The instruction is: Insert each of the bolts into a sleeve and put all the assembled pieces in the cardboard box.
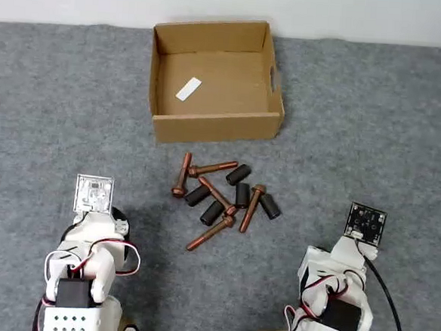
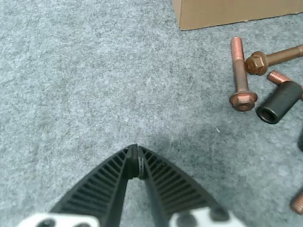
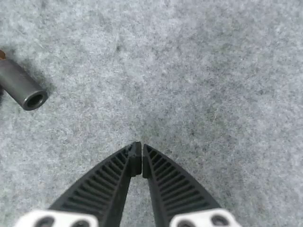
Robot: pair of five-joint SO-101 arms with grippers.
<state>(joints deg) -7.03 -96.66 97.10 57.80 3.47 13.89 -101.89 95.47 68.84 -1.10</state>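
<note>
first step not begun: bolts (image 1: 213, 167) and sleeves (image 1: 239, 174) lie loose just before the cardboard box (image 1: 215, 127). left gripper (image 2: 136, 163) and right gripper (image 3: 141, 158) both closed, holding nothing, apart from the pile. next: open, grab a bolt.

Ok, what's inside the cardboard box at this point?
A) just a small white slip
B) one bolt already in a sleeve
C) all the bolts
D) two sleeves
A: the cardboard box holds a white slip on its floor and nothing else, while the bolts and sleeves lie on the grey mat in front of it.
</note>
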